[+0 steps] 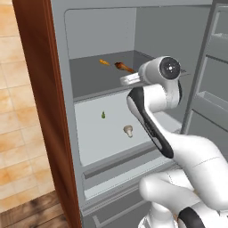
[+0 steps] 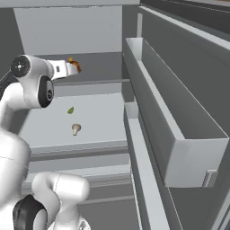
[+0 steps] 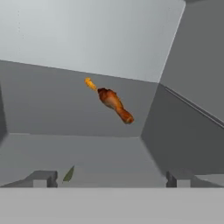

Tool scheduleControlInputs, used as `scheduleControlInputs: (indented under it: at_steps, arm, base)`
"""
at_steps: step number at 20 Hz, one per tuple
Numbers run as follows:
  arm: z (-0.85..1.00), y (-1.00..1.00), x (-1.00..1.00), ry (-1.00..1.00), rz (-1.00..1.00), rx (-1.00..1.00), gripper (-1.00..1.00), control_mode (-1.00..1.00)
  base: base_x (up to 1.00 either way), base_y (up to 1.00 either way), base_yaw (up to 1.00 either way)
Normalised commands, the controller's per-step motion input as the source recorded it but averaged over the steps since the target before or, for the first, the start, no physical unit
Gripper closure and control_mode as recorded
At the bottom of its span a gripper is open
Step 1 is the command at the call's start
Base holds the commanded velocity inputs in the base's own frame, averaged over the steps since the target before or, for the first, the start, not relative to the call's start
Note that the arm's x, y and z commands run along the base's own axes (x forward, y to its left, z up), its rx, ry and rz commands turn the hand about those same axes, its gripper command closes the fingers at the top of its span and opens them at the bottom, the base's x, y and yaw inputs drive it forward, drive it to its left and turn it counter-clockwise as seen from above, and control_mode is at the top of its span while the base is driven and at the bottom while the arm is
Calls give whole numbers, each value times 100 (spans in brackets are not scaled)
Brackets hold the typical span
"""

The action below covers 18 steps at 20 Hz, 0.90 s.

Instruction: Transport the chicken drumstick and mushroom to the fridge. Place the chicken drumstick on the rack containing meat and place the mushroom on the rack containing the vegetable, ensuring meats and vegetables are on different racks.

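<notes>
Inside the grey open fridge [image 1: 89, 26], food on two racks
Brown chicken drumstick [image 1: 124, 67] lies on the upper rack near a small orange piece [image 1: 104, 62]; pale mushroom [image 1: 128, 130] sits below beside a small green vegetable [image 1: 103, 115]; gripper [image 3: 111, 177] spread wide, holding nothing

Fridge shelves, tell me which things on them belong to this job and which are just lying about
Part of the job:
chicken drumstick, on the upper rack
small orange item, beside it on that rack, probably the meat
mushroom, on the lower rack
small green item, near it, probably the vegetable
gripper, open

Just lying about:
door bins
</notes>
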Motion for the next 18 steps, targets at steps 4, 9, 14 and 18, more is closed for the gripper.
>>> scheduleControlInputs:
  at_steps: [4,9,14,18]
  arm:
    - [49,0,-100,7,0,0,-100,-100]
    - [22,0,-100,13,0,0,-100,-100]
    - [4,-8,-100,15,0,0,-100,-100]
    - [0,-31,-100,19,0,0,-100,-100]
  base:
    - [0,0,0]
    - [0,0,0]
    - [0,0,0]
    - [0,0,0]
